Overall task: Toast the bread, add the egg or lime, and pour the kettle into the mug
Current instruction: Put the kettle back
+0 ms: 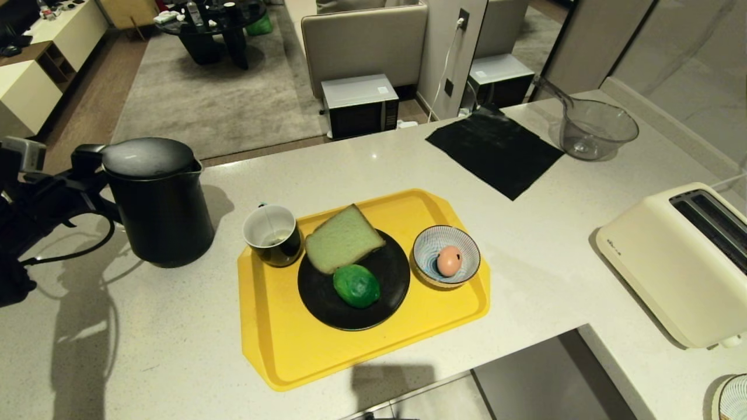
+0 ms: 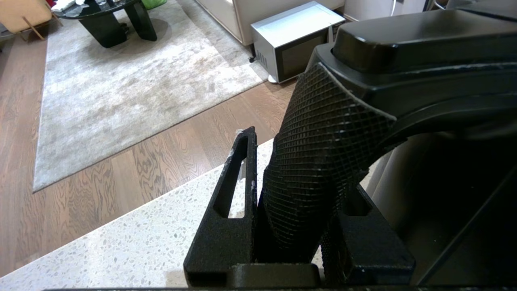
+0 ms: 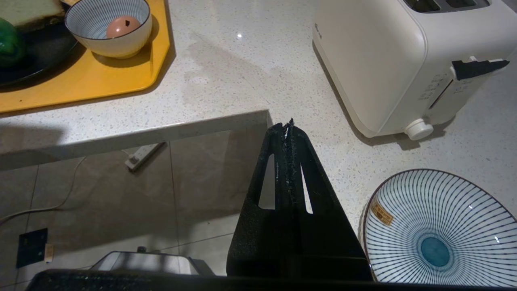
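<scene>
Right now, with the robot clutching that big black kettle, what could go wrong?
The left gripper holds the kettle only by its handle, so the kettle might swing or slip once lifted. The mug is far smaller than the kettle and touches the plate holding the bread, so a pour could splash onto it. The kettle could also knock the mug on the way.

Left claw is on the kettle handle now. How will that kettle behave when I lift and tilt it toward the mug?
The kettle is far bigger than the mug, so probably heavy. The left claw grips its textured handle off to one side, so the body may swing. The knurled grip should resist slipping.
</scene>
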